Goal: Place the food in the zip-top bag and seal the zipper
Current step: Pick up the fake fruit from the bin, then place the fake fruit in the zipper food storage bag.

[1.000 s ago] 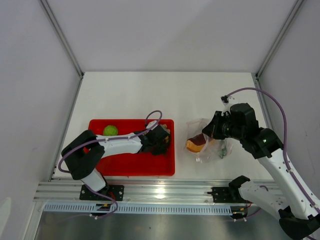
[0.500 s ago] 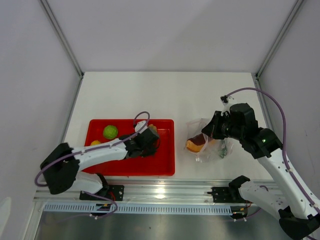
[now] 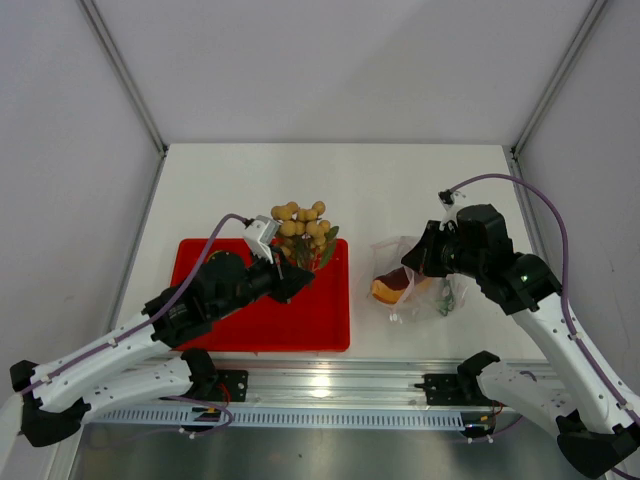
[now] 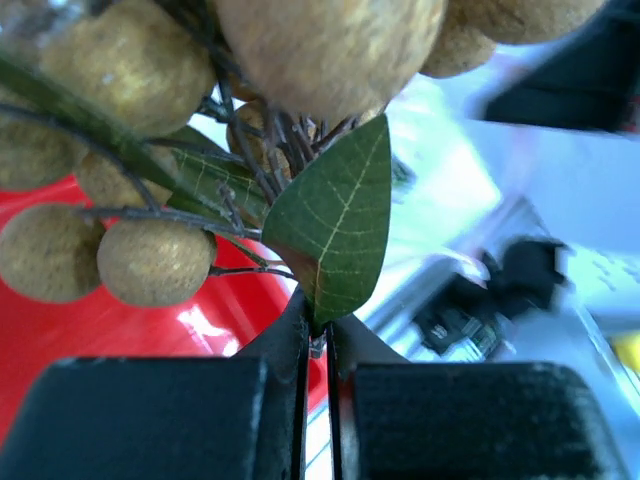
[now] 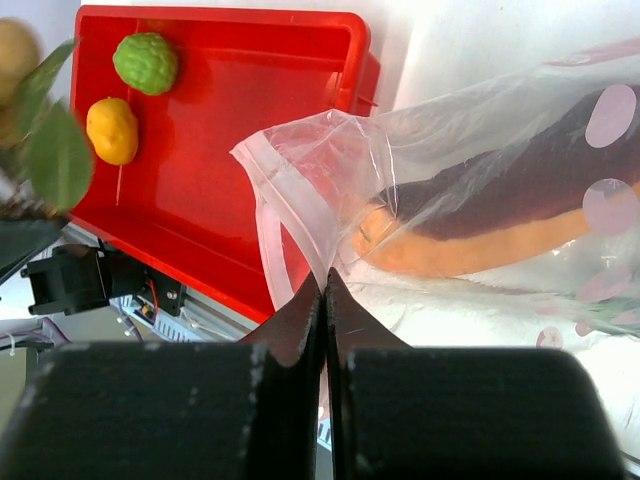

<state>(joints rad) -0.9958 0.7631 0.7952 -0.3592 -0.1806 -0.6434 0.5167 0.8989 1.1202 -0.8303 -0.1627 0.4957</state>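
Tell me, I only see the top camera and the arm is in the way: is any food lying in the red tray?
Observer: Yes, the right wrist camera shows a green ball lying in the red tray.
Operator: Anything else in there?
Observer: A yellow-orange ball, close beside the green one.
Operator: What bit is the left claw grabbing?
Observer: Its wrist camera shows the left claw pinching a green leaf on the cluster of small tan balls.
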